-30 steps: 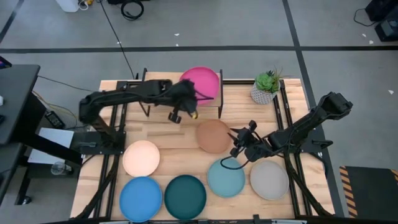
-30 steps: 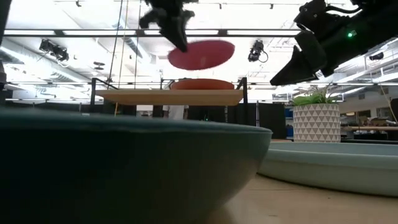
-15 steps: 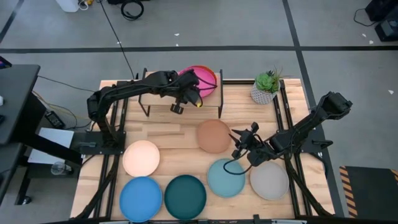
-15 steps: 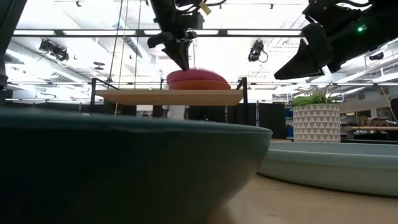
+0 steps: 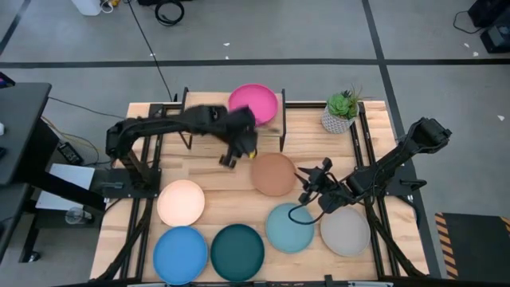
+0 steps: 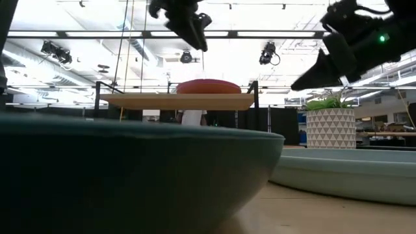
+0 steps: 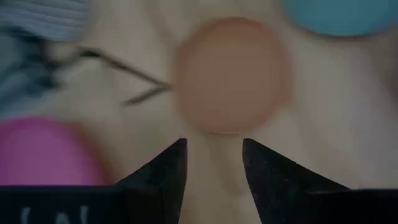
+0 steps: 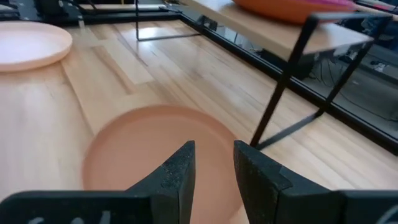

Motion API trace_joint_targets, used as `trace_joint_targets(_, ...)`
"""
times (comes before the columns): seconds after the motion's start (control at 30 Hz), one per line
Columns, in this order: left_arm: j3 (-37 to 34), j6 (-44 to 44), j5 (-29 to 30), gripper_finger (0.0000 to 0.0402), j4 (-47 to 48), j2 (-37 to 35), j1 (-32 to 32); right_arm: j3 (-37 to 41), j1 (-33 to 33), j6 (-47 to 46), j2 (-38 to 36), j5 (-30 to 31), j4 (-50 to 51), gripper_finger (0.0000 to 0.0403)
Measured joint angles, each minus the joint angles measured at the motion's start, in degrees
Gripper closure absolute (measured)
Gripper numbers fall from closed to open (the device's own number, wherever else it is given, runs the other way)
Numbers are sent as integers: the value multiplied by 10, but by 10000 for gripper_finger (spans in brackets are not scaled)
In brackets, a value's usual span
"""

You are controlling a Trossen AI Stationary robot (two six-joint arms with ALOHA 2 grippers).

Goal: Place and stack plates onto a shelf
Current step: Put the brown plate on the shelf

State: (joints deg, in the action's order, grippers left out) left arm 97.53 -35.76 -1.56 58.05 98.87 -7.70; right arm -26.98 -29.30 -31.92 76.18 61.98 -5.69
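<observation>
The pink plate (image 5: 253,104) lies on an orange plate (image 8: 292,9) on the shelf (image 6: 175,101) at the table's far side. My left gripper (image 5: 237,153) hangs open just near of the shelf, above the table, holding nothing; its wrist view looks down on the tan plate (image 7: 233,74). That tan plate (image 5: 273,174) rests flat on the table. My right gripper (image 5: 307,185) hovers open over its right edge, with nothing between the fingers (image 8: 180,171). Cream (image 5: 181,202), blue (image 5: 180,253), dark teal (image 5: 237,251), light blue (image 5: 288,227) and grey (image 5: 344,229) plates lie along the near side.
A potted plant (image 5: 341,112) stands at the far right, beside the shelf. The shelf's thin black legs (image 8: 283,81) stand just far of the tan plate. Bare wood lies between the shelf and the cream plate.
My left gripper lowered the pink plate onto the orange plate on the shelf, opened and let go. It then rose and drew back toward the table's near edge. The pink plate now rests level on the stack.
</observation>
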Motion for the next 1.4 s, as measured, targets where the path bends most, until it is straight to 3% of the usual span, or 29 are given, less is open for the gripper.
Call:
trace_joint_targets(0.2, -93, 92, 8, 256, 8, 0, 97, 53, 0, 9, 0, 0, -86, 287)
trace_joint_targets(0.37, -179, 93, 89, 258, -108, 1, 163, 66, 2, 62, 0, 1, -161, 287)
trace_joint_targets(0.43, -198, 80, 90, 258, -166, 4, 177, 66, 2, 88, 0, -3, -185, 287)
trace_joint_targets(0.67, -201, 63, 45, 258, -254, 50, 163, 66, 2, 111, 0, -6, -200, 287)
trace_joint_targets(1.0, -201, 10, 46, 258, -308, 135, 141, 66, 0, 115, 0, -7, -202, 287)
trace_joint_targets(1.1, -201, -12, 72, 258, -328, 151, 134, 66, 1, 112, 0, -20, -202, 287)
trace_joint_targets(1.4, -201, -25, 55, 260, -311, 173, 109, 66, -13, 107, 2, -31, -208, 287)
